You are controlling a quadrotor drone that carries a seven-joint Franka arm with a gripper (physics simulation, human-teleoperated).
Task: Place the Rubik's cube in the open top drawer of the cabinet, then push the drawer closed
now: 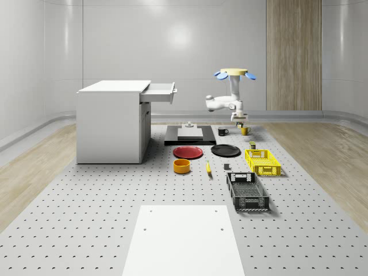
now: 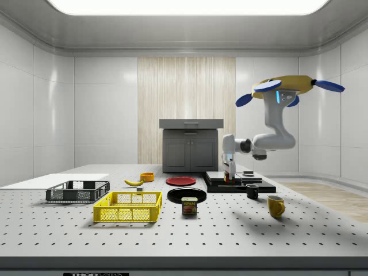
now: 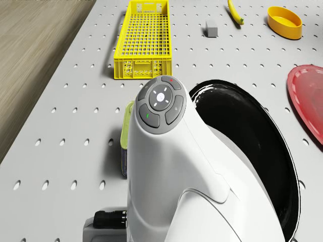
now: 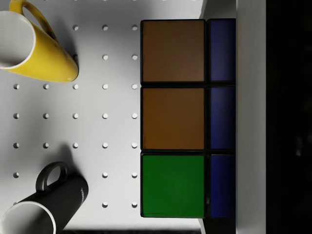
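The fingers pinch the multicoloured Rubik's cube, held clear of the grey perforated table. The gripper hangs above a yellow ceramic mug and a black mug, near the table's far edge. The yellow-bodied, blue-rotored drone hovers above them. The white cabinet stands well apart, its top drawer open.

Pale grey glossy wall panels enclose the room, broken by vertical strips of wood-grain panelling — one stands behind the far end of the tabletop. That tabletop is a light grey perforated board, flanked by light wooden floor on both sides. Overhead, a wide ceiling light panel glows white — soft reflections show on the walls.
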